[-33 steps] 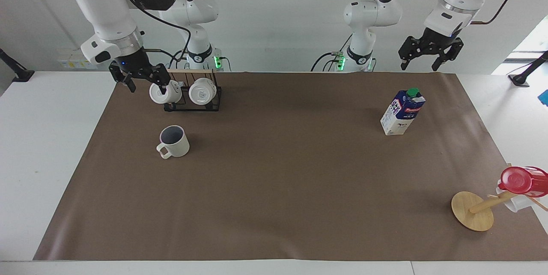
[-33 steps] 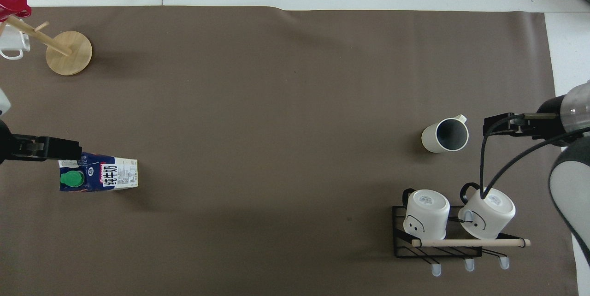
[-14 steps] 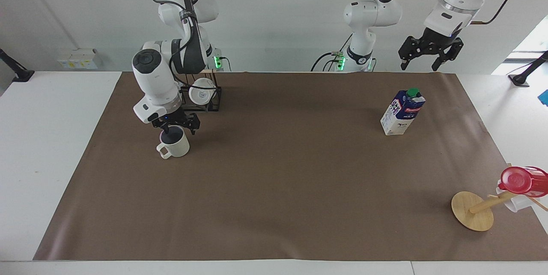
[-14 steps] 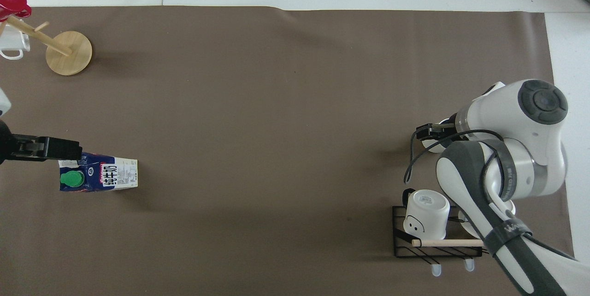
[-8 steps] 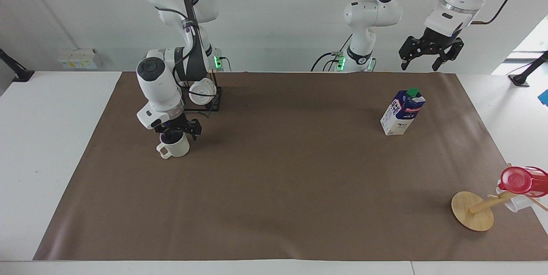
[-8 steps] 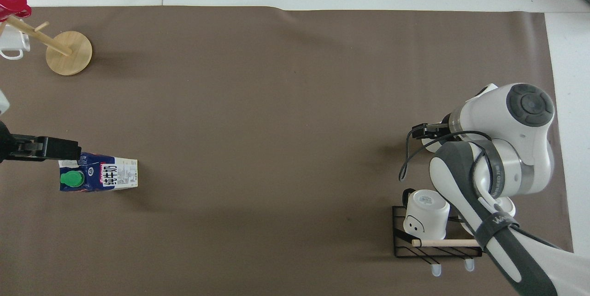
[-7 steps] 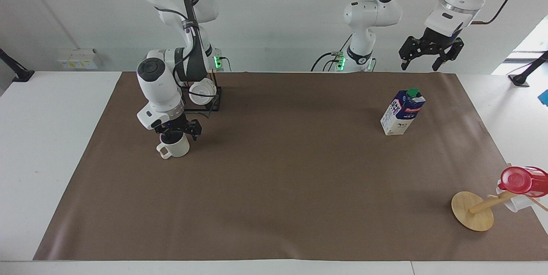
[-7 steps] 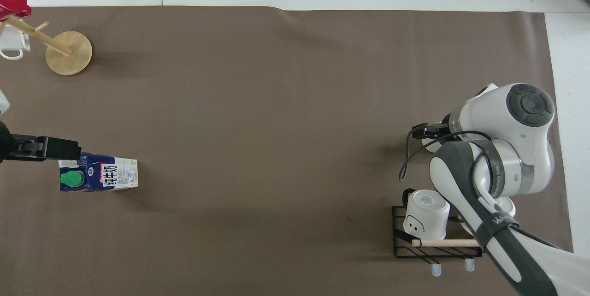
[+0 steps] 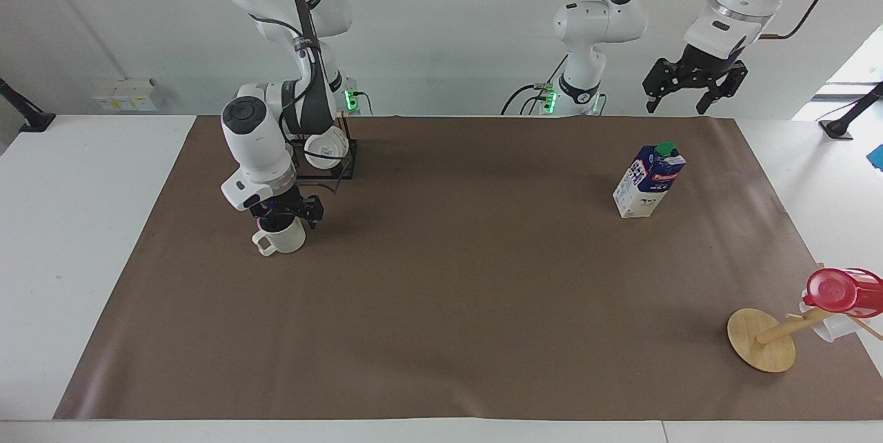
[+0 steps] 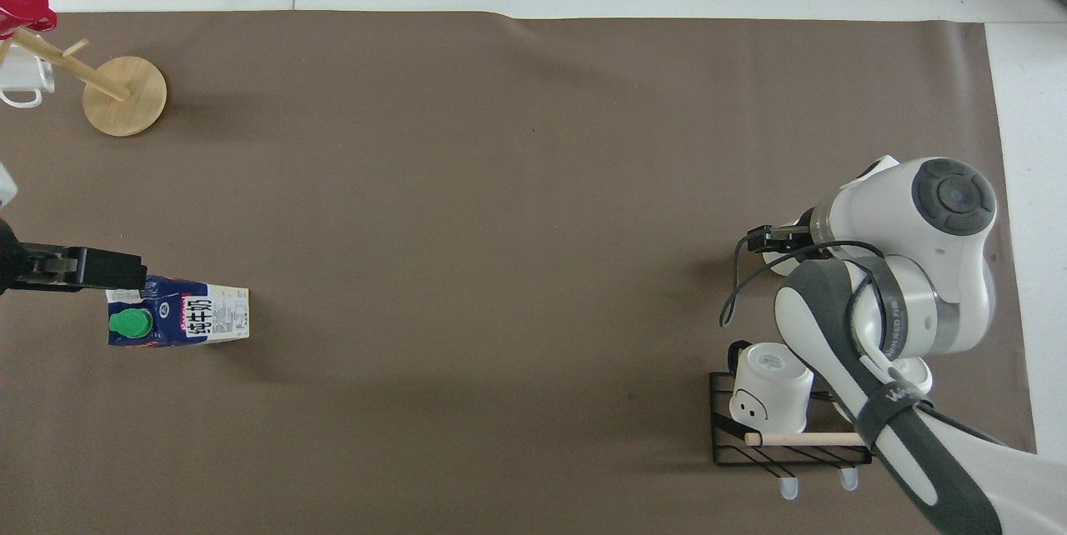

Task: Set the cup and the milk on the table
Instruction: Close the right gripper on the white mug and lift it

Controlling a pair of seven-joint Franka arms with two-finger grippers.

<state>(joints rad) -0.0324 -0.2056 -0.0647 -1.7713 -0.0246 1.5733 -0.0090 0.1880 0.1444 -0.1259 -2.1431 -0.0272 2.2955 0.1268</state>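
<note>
Right gripper (image 9: 279, 217) down at the cup (image 9: 284, 239) on the brown sheet

Whether its fingers grip the cup cannot be told; overhead, the arm hides most of it. The milk (image 9: 648, 181) stands toward the left arm's end, where the left gripper (image 9: 692, 90) waits with fingers spread.

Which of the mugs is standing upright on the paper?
The cream mug under the right gripper, mouth up on the brown paper. The white mugs hang tipped in the black rack.
</note>
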